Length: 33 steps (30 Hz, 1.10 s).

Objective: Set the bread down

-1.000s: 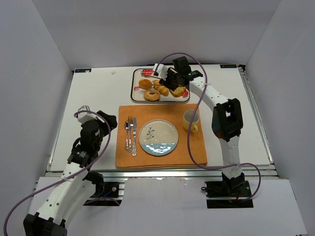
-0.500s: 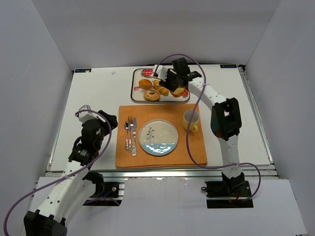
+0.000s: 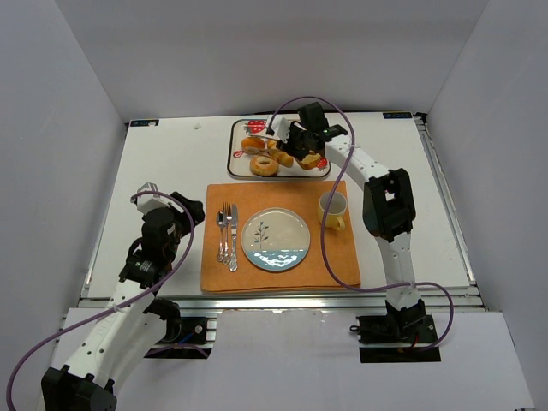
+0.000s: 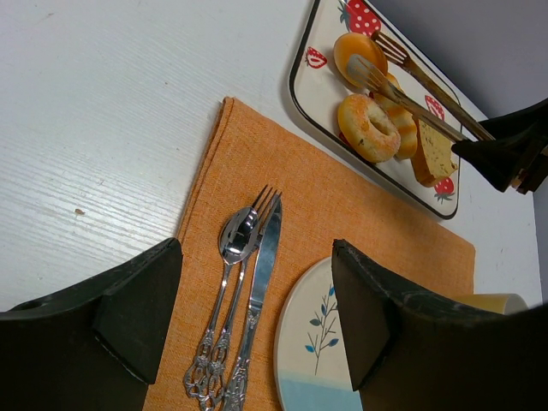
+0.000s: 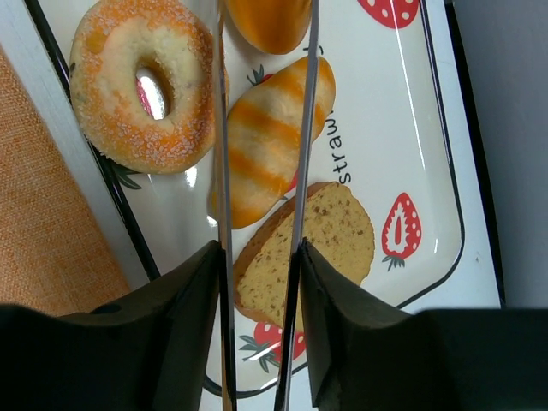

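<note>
The bread lies on a strawberry-print tray [image 5: 402, 120]: an oval golden roll [image 5: 267, 21] [image 4: 358, 53], a ring-shaped bagel [image 5: 141, 81] [image 4: 368, 127] [image 3: 264, 165], a striped roll [image 5: 270, 137] and a brown slice [image 5: 321, 244]. My right gripper [image 5: 257, 257] [image 3: 295, 147] hangs over the tray, shut on metal tongs [image 5: 305, 128] [image 4: 411, 81]. The tongs' two arms reach forward on either side of the striped roll, their tips near the oval roll. Whether they touch the bread I cannot tell. My left gripper [image 4: 257, 317] [image 3: 184, 210] hovers open and holds nothing, high above the table, just left of the placemat.
An orange placemat [image 3: 278, 278] carries a leaf-patterned plate [image 3: 276, 240] [image 4: 312, 342], with a spoon, fork and knife [image 3: 227, 235] [image 4: 248, 282] to its left and a yellow cup [image 3: 333, 208] to its right. The tray [image 3: 235, 150] stands just behind the mat. White walls surround the table.
The right arm has shifted slightly left and farther over the tray with the tongs. The left arm has stayed where it was.
</note>
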Each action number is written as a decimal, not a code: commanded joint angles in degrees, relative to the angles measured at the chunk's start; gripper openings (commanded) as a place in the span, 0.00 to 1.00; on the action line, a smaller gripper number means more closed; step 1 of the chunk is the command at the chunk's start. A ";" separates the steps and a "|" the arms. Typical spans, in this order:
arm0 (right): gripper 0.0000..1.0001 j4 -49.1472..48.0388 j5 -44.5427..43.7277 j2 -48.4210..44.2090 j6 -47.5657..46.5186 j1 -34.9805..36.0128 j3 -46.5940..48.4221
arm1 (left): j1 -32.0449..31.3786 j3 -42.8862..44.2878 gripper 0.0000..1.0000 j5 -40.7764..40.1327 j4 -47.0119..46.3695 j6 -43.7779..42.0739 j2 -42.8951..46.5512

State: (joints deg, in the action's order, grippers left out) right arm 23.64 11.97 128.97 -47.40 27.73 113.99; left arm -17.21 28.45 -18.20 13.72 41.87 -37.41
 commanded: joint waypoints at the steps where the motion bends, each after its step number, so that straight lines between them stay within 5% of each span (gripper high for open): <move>1: 0.42 -0.88 0.16 0.32 0.20 -0.30 3.07 | 0.16 1.08 0.80 -0.09 -0.80 -0.21 0.14; 5: 0.22 0.18 1.21 -0.03 0.90 -0.57 3.25 | 0.16 1.35 0.80 -0.09 -0.88 -0.29 0.05; 12: 0.06 -2.36 4.11 -4.41 3.36 -1.45 -0.51 | 0.07 1.52 0.80 0.00 -0.97 -0.29 0.23; 21: 0.02 -4.75 11.84 -17.49 6.88 -2.06 -9.57 | 0.16 1.44 0.80 -0.26 -0.80 -0.12 0.93; 28: 0.01 2.71 24.23 -34.38 1.53 -2.06 -28.37 | 0.16 1.00 0.80 -0.26 -1.67 -0.03 1.20; 33: 0.01 10.72 25.21 -47.91 -4.97 -1.80 -45.50 | 0.16 0.56 0.80 0.09 -3.08 0.06 0.67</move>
State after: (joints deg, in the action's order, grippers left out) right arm 27.31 33.26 86.00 -47.18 25.69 74.89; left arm -17.21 28.45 -18.20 12.45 41.89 -36.93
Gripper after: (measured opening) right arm 0.258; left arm 0.798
